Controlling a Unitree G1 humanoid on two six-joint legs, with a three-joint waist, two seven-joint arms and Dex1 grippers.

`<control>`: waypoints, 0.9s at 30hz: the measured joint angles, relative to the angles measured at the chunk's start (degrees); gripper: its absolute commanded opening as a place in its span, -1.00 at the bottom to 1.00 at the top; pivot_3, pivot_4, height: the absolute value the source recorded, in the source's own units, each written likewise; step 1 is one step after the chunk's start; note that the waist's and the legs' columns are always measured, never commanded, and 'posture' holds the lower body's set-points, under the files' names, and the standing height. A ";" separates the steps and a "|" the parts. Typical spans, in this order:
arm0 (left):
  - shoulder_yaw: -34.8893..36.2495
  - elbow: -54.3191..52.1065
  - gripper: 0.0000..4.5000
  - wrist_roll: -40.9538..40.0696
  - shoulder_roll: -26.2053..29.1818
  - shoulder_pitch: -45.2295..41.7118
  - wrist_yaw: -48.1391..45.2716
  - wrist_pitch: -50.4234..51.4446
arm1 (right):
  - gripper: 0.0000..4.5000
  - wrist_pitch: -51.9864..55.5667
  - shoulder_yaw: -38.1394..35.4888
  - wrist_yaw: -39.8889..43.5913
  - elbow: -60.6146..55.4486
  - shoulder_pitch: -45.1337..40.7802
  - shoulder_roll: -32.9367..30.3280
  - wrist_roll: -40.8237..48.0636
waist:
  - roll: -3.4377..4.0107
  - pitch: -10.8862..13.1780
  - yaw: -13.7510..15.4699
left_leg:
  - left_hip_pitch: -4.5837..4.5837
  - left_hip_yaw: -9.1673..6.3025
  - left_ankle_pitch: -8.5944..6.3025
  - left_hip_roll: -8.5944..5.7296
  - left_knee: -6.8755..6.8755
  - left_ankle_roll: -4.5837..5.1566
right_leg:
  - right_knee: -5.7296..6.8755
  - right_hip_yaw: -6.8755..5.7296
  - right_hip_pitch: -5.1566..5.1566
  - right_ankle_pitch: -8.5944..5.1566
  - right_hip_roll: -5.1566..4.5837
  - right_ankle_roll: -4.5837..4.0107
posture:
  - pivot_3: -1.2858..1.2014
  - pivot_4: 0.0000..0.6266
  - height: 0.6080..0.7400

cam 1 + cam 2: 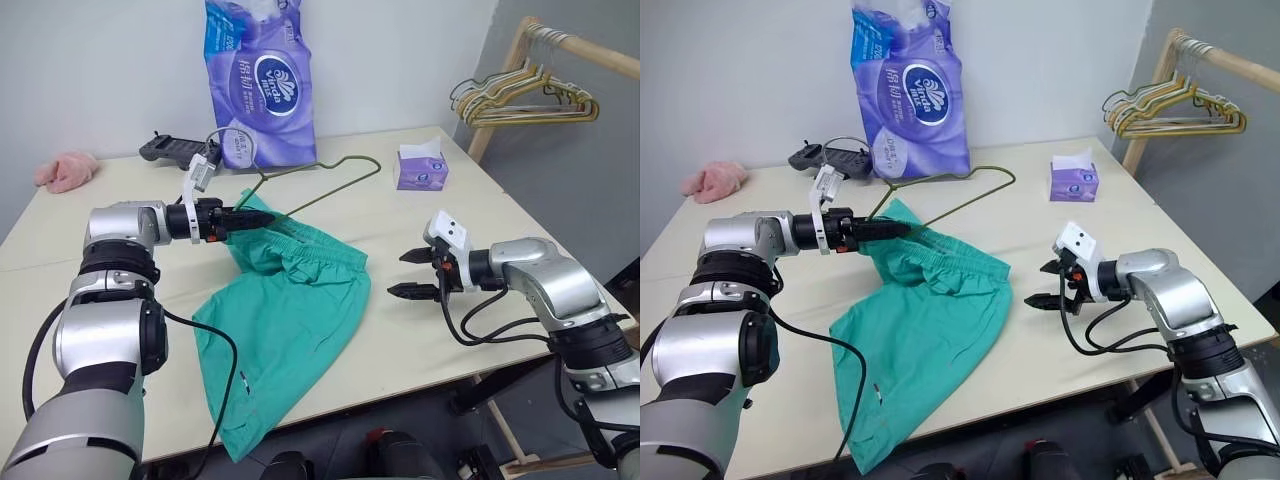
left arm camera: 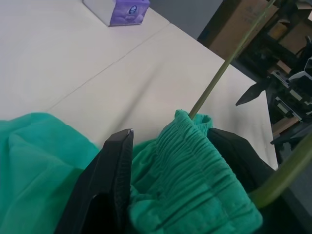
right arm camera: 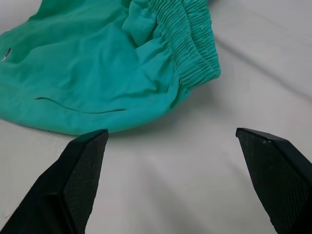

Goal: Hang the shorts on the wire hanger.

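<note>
The teal shorts (image 1: 290, 300) lie spread on the table, one leg hanging over the front edge. My left gripper (image 1: 262, 219) is shut on their gathered waistband (image 2: 180, 161) at the back corner, lifting it slightly. The thin olive wire hanger (image 1: 335, 188) meets that same grip, and its wire (image 2: 224, 68) runs out from behind the waistband toward the back of the table. My right gripper (image 1: 418, 275) hovers low over the table just right of the shorts, open and empty. In the right wrist view its fingertips (image 3: 87, 146) frame the waistband's other end (image 3: 195, 53).
A tall purple tissue pack (image 1: 258, 80) stands behind the hanger, a small purple tissue box (image 1: 420, 168) at the back right. A pink fuzzy cloth (image 1: 65, 170) and a black controller (image 1: 175, 150) lie at the back left. Several hangers (image 1: 525, 100) hang on a wooden rail beyond the table.
</note>
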 measured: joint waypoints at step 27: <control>-9.46 -3.36 0.04 4.28 -1.73 4.07 3.72 -19.42 | 0.99 -22.69 9.51 3.03 4.64 -12.19 -8.12 -21.48 | -0.04 -0.06 0.15 | 0.00 0.14 -0.01 0.01 -0.03 0.00 | 0.02 0.04 -0.07 0.00 -0.02 0.00 | -0.01 -0.93 1.00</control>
